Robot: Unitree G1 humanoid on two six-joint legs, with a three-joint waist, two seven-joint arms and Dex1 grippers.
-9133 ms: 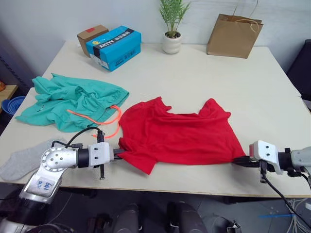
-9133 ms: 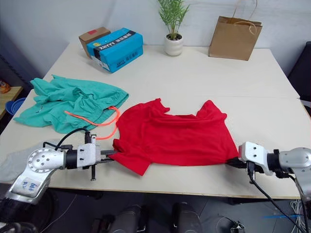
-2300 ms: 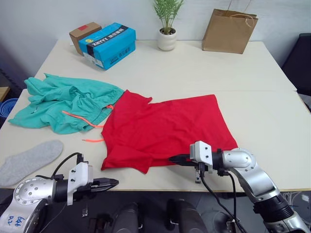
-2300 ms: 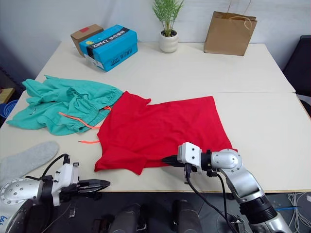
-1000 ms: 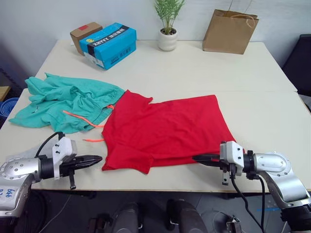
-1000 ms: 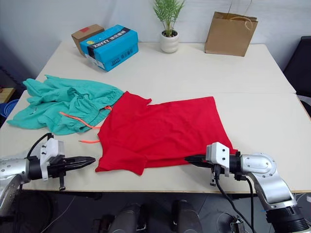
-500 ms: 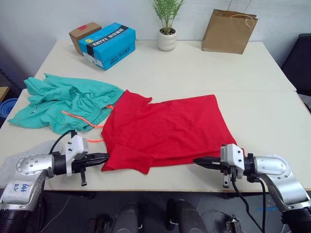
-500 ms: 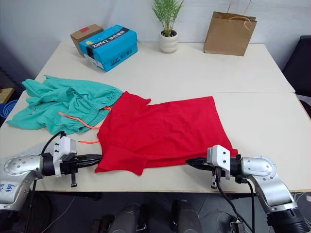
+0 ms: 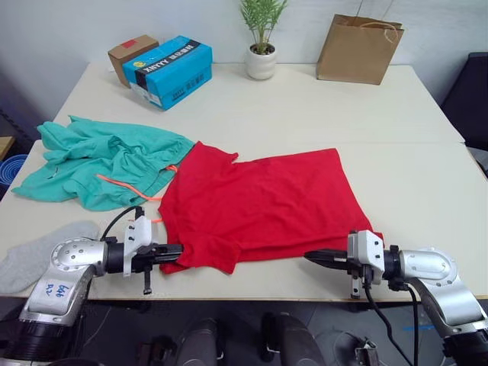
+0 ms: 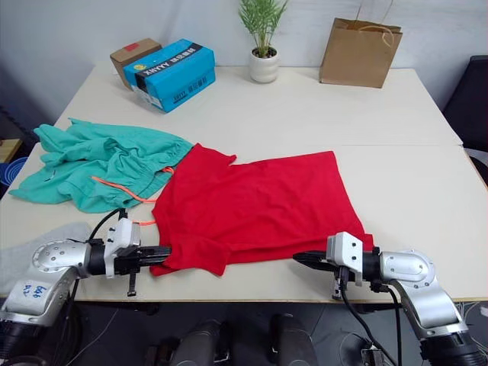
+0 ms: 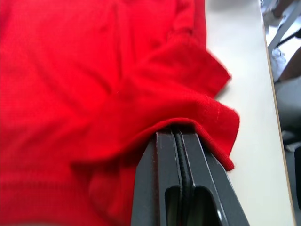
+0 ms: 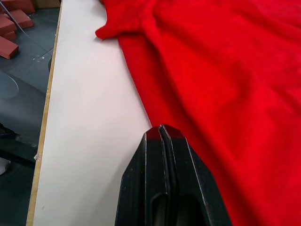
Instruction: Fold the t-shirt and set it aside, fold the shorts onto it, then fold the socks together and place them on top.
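Now the left gripper, fingers pressed together, has slid under the bright red cotton t-shirt's near corner; the right gripper, also clenched empty, waits at the hem, ready for the fold.

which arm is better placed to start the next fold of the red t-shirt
Left, probably. The left gripper is shut with its tips tucked under the t-shirt sleeve edge, while the right gripper is shut over bare table just beside the hem.

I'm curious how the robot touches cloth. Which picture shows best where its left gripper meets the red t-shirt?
The left wrist view: the left gripper, fingers together, has its tip tucked under a raised fold of the t-shirt. The two head views show it from afar at the shirt's near left corner. The right wrist view shows the shirt's front edge.
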